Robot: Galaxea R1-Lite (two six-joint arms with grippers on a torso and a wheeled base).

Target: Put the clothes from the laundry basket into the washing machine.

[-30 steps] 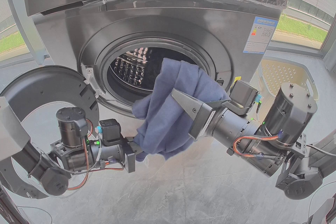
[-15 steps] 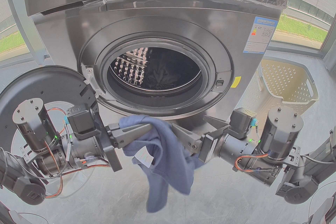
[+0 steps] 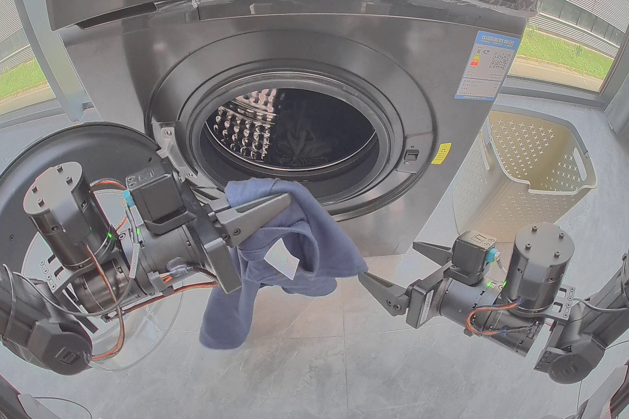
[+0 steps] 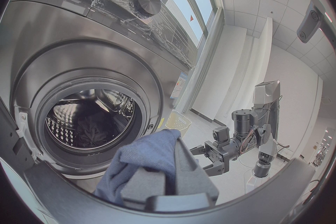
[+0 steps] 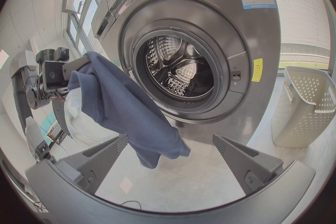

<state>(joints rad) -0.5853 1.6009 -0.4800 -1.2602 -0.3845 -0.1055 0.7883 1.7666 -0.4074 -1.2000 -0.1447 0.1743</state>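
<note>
A blue garment [image 3: 298, 243] hangs from my left gripper [image 3: 278, 204], which is shut on its upper edge just below and in front of the washing machine's round opening [image 3: 288, 132]. In the left wrist view the cloth [image 4: 150, 154] drapes over the fingers [image 4: 189, 172]. My right gripper [image 3: 388, 260] stands open and empty, low to the right of the garment and apart from it. Its wrist view has the garment [image 5: 122, 102] hanging in front of its spread fingers [image 5: 241, 158]. Dark clothes [image 3: 301, 145] lie inside the drum.
The machine's door [image 3: 72, 165] is swung open to the left, behind my left arm. A cream laundry basket [image 3: 531, 171] stands on the floor right of the machine. Bare grey floor [image 3: 367, 361] lies in front.
My right gripper let go of the garment and drew back down and to the right. My left gripper kept hold of the cloth and lifted it toward the opening.
</note>
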